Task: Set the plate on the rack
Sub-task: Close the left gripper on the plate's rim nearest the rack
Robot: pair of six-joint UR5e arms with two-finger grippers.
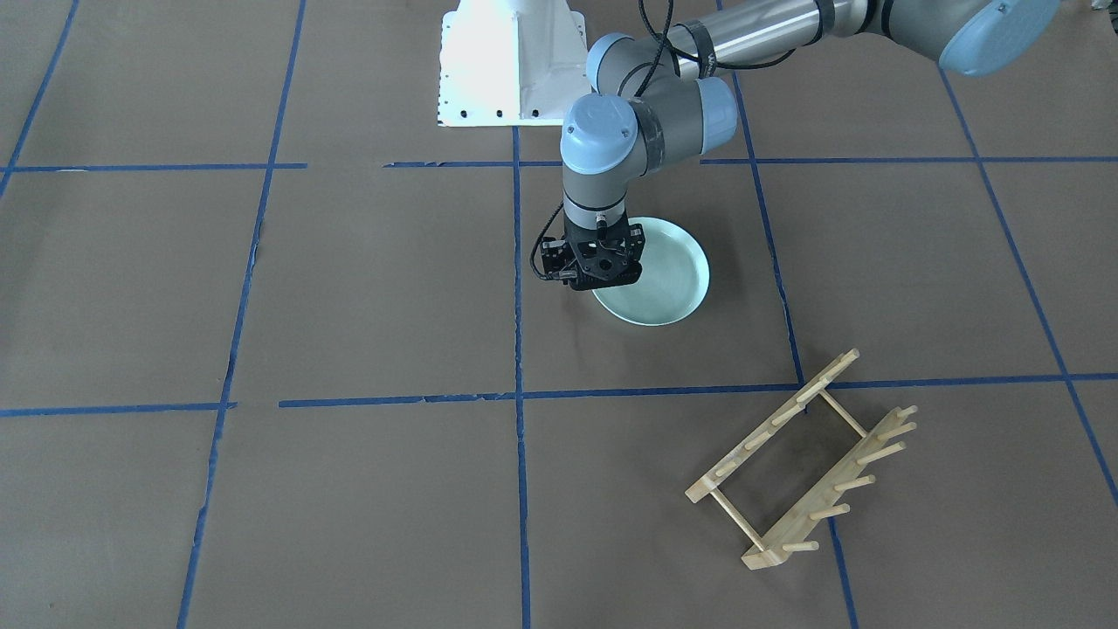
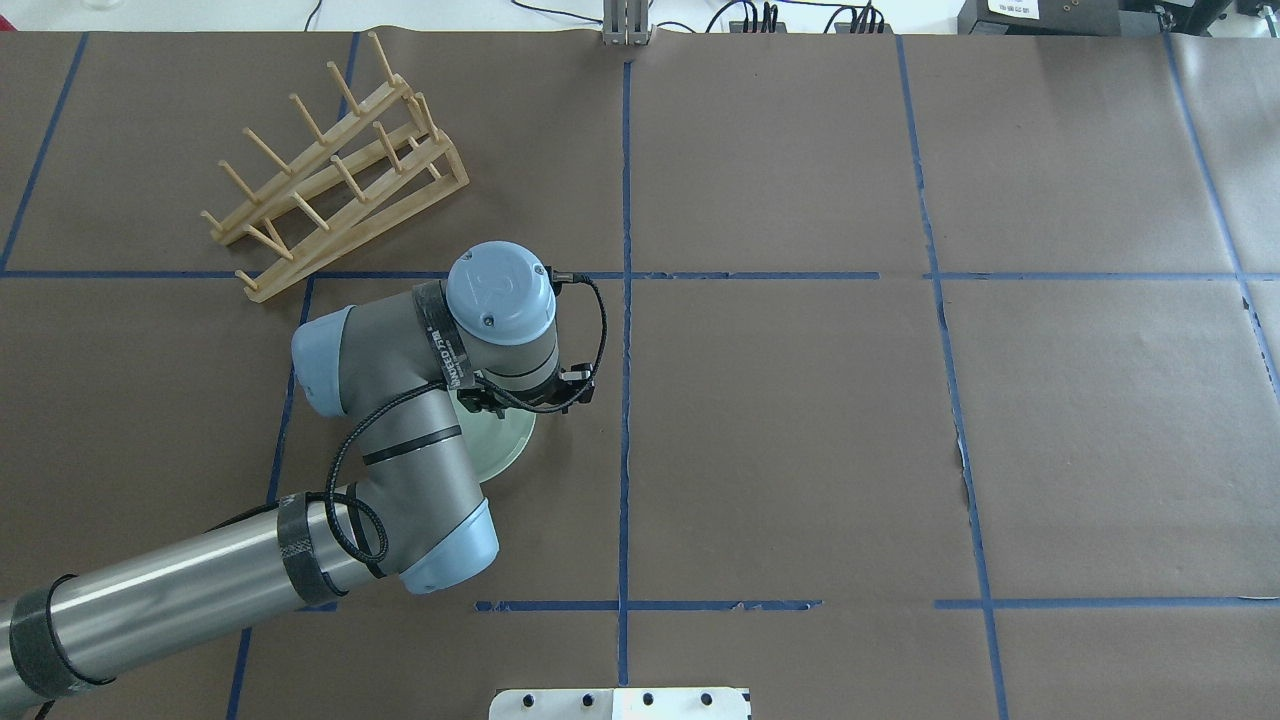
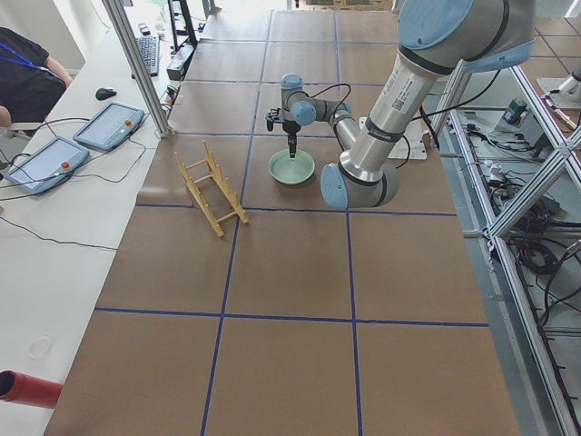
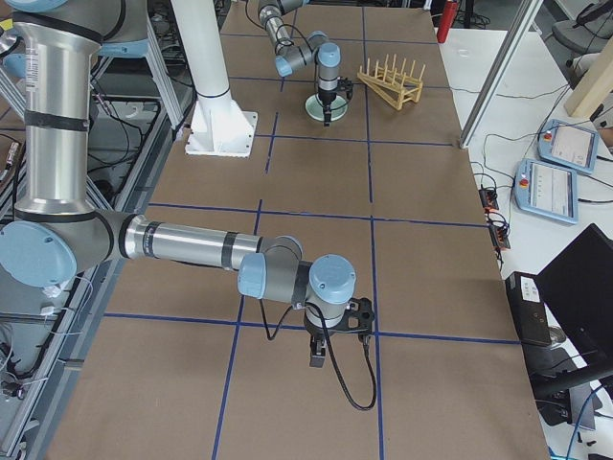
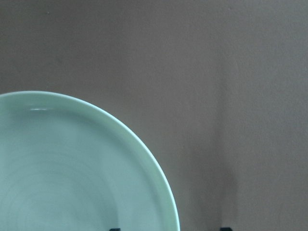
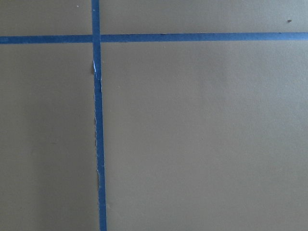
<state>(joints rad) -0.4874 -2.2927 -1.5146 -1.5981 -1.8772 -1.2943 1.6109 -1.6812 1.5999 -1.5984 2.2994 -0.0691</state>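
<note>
The pale mint-green plate [image 1: 668, 284] lies flat on the brown table; it also shows in the overhead view [image 2: 508, 442] and fills the lower left of the left wrist view [image 5: 72, 178]. My left gripper [image 1: 603, 281] points straight down over the plate's rim. It is open: its two fingertips [image 5: 114, 228] stand wide apart at the bottom edge of the left wrist view, one over the plate and one outside the rim. The light-wood rack [image 1: 803, 459] stands apart from the plate, empty [image 2: 335, 165]. My right gripper [image 4: 321, 355] hangs over blue tape far from both; I cannot tell whether it is open or shut.
Blue tape lines [image 1: 520, 393] divide the brown table into squares. The white robot base [image 1: 511, 70] sits at the table's robot side. My left arm's wrist hangs over the plate. A side table with tablets [image 3: 109, 127] and an operator lie beyond the rack.
</note>
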